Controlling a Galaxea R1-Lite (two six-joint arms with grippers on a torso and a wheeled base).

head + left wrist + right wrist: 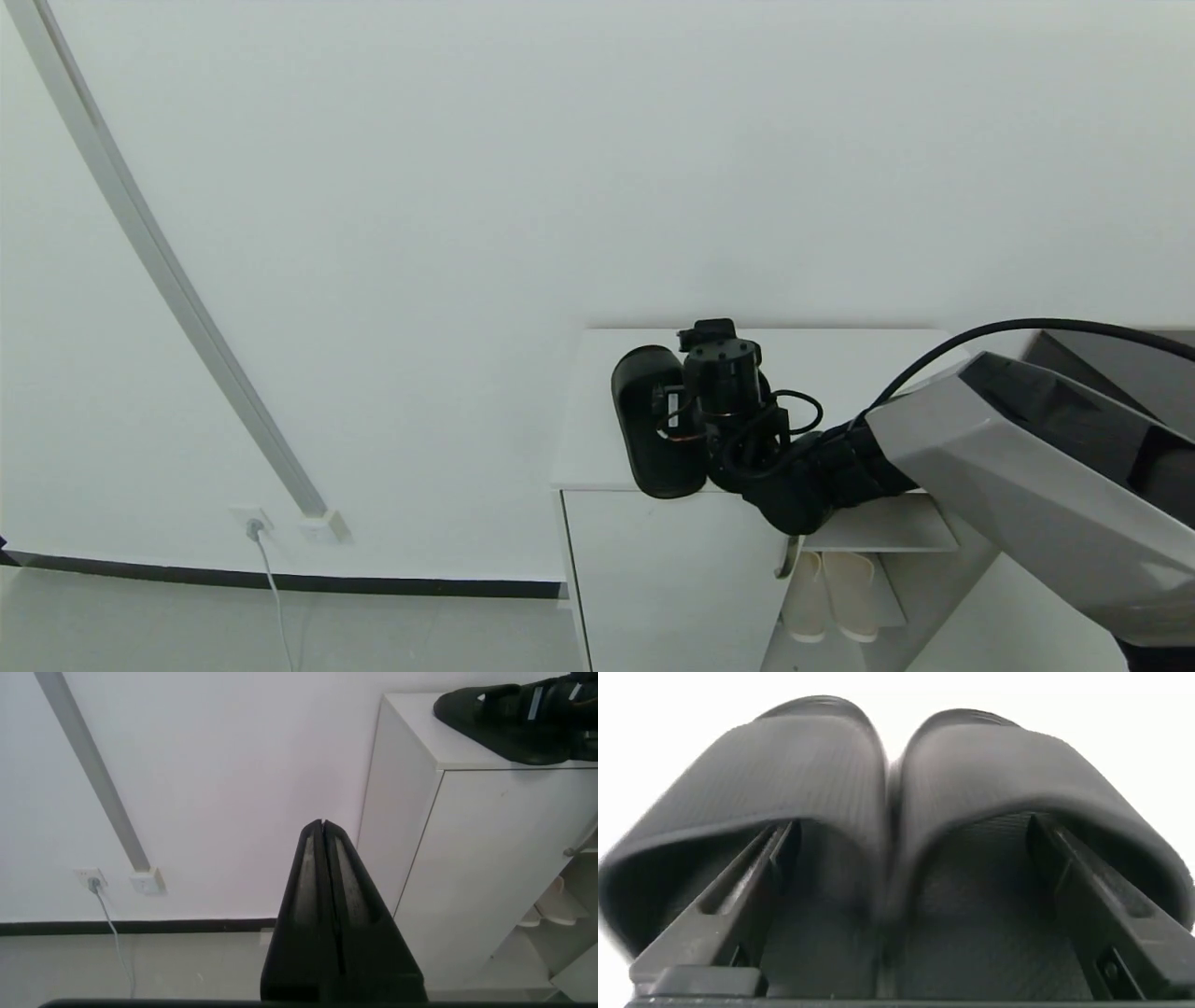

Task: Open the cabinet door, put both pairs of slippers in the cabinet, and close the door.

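two black slippers (656, 422) sit side by side between the right gripper's open fingers on the cabinet (868, 373); left gripper (322, 835) fingers clenched together.

Bare indoor room with a shoe cabinet — home entry or test room, cannot tell which.
A plain white wall (467, 187) meets a grey floor (140, 625) at a black skirting strip (373, 586); a grey cable duct (168, 271) runs down beside a wall socket (250, 519), and a white cabinet (597, 420) stands against the wall, pale slippers (831, 593) inside.
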